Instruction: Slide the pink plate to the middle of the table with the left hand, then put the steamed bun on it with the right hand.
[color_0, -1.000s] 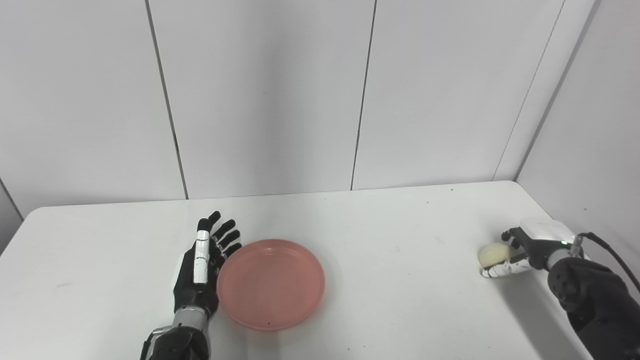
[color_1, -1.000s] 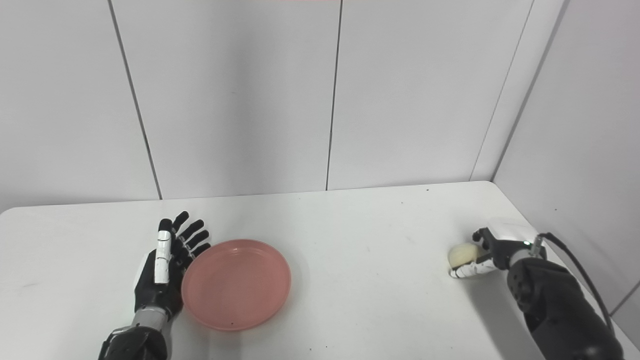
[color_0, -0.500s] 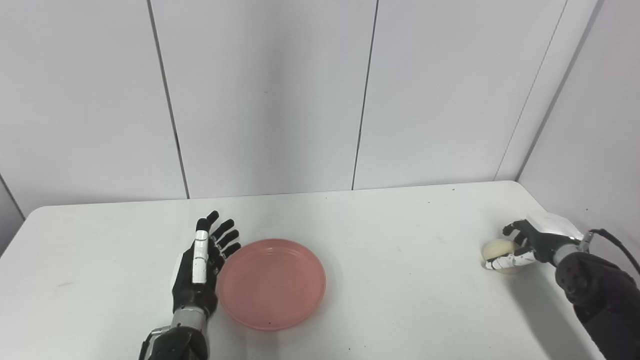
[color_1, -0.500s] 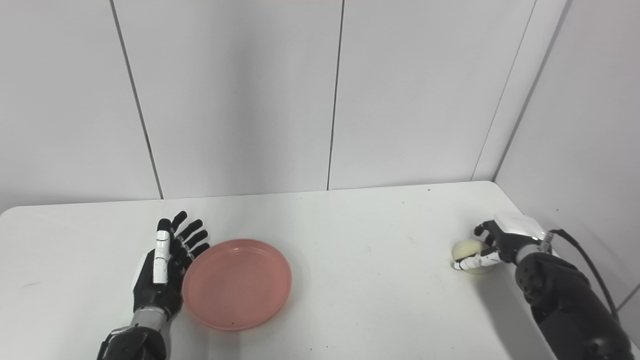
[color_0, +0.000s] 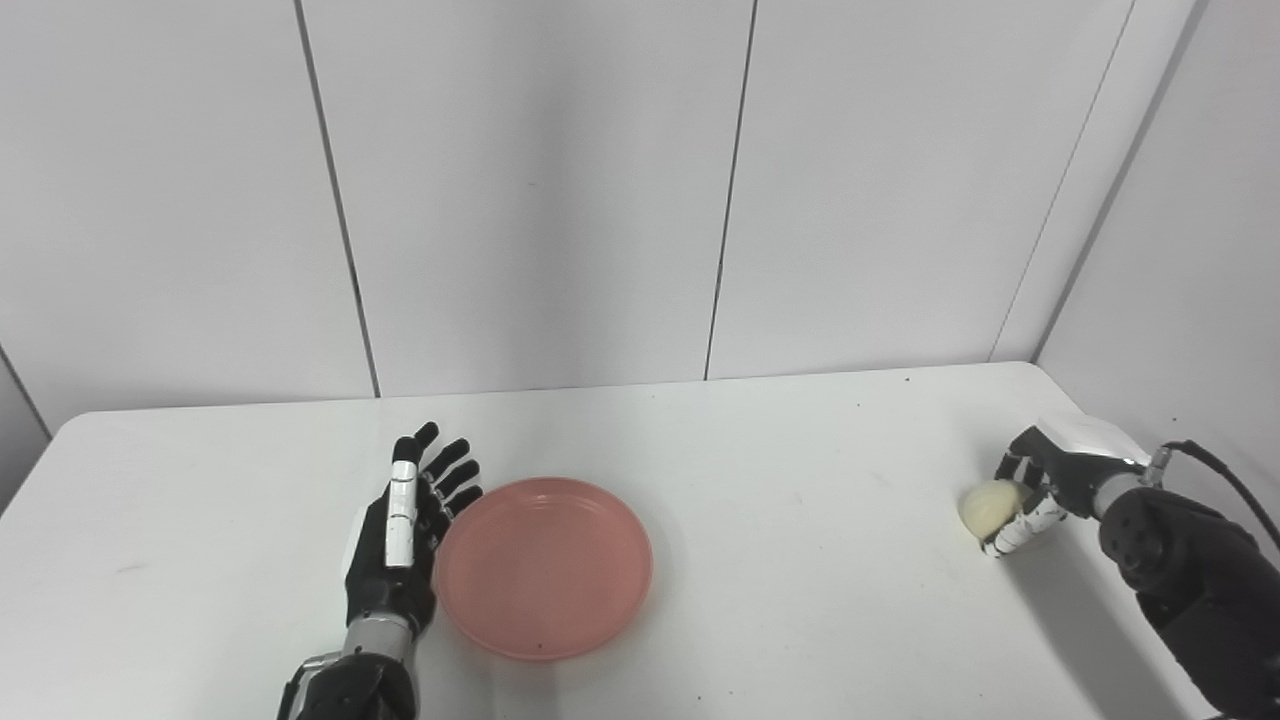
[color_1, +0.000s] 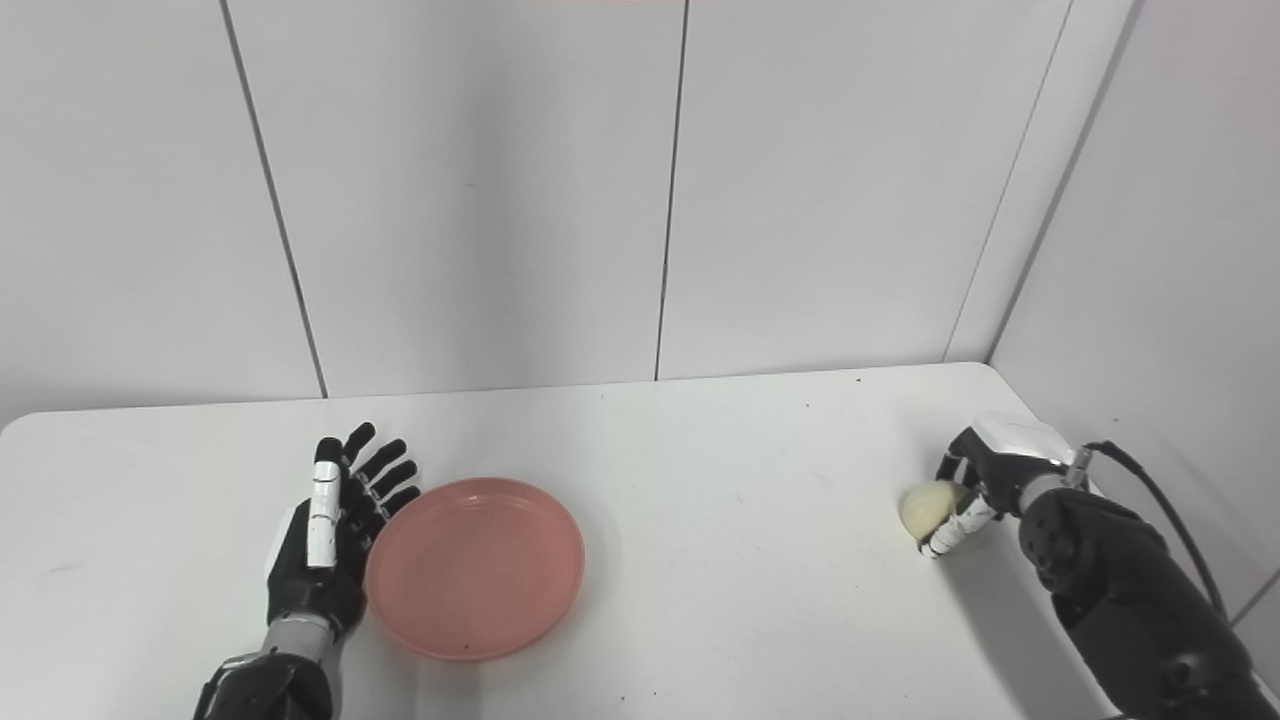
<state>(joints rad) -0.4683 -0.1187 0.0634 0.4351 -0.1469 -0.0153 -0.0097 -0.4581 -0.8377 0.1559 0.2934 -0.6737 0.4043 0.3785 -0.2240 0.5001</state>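
Pale wall panels close in a white table (color_0: 760, 600), and across it your two hands stand well apart. On the left, the pink plate (color_0: 543, 568) lies flat on the tabletop, a little left of the middle, with your left hand (color_0: 400, 540) set edge-on against its left rim, fingers straight, spread and holding nothing. Far over on the right, near the table's right edge, the steamed bun (color_0: 985, 506) sits in the curl of your right hand (color_0: 1040, 480); the fingers are wrapped round its right side and the thumb comes under it from the near side, so the hand looks clamped on the bun, though you cannot tell from here whether the bun rests on the table or is just off it.

The bun looks small, round, light and soft, the kind of thing that dents under a hard squeeze and rolls if let go early. Hold it across its widest part, gently, and keep the thumb opposite the fingers. The plate looks stiff, light and smooth, with a low raised rim; it should slide easily on this surface, so push flat against the rim's left side, not down on it, or it may tip or skate too far.
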